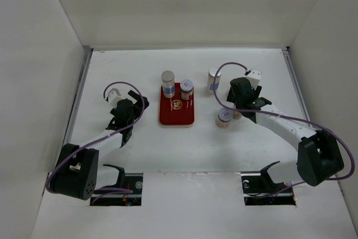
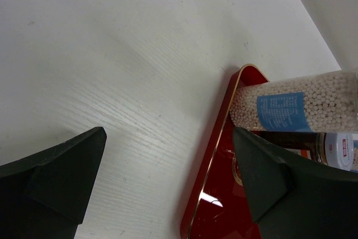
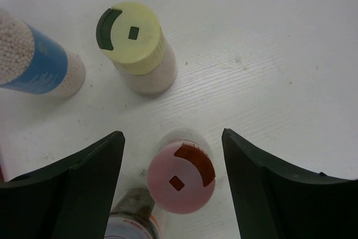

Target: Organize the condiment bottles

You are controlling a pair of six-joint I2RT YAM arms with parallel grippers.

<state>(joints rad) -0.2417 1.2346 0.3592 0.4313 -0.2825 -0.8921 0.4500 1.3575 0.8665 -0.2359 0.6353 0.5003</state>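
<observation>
My right gripper (image 3: 172, 135) is open, its fingers on either side of a pink-capped shaker (image 3: 182, 177) without touching it. Beyond it stand a yellow-capped shaker (image 3: 133, 40) and a blue-labelled jar of white beads (image 3: 33, 60). A label-topped jar (image 3: 131, 222) stands just beside the pink one. In the top view the right gripper (image 1: 239, 104) sits to the right of both the white-capped jar (image 1: 213, 80) and the label-topped jar (image 1: 224, 118). My left gripper (image 2: 169, 132) is open and empty beside the red tray's left edge (image 2: 210, 166). A silver-capped bead jar (image 1: 168, 83) and a smaller jar (image 1: 187, 88) stand on the tray.
The red tray (image 1: 168, 117) lies in the middle of the white table, with a gold emblem at its centre. White walls enclose the table on three sides. The left gripper (image 1: 135, 107) hovers left of the tray.
</observation>
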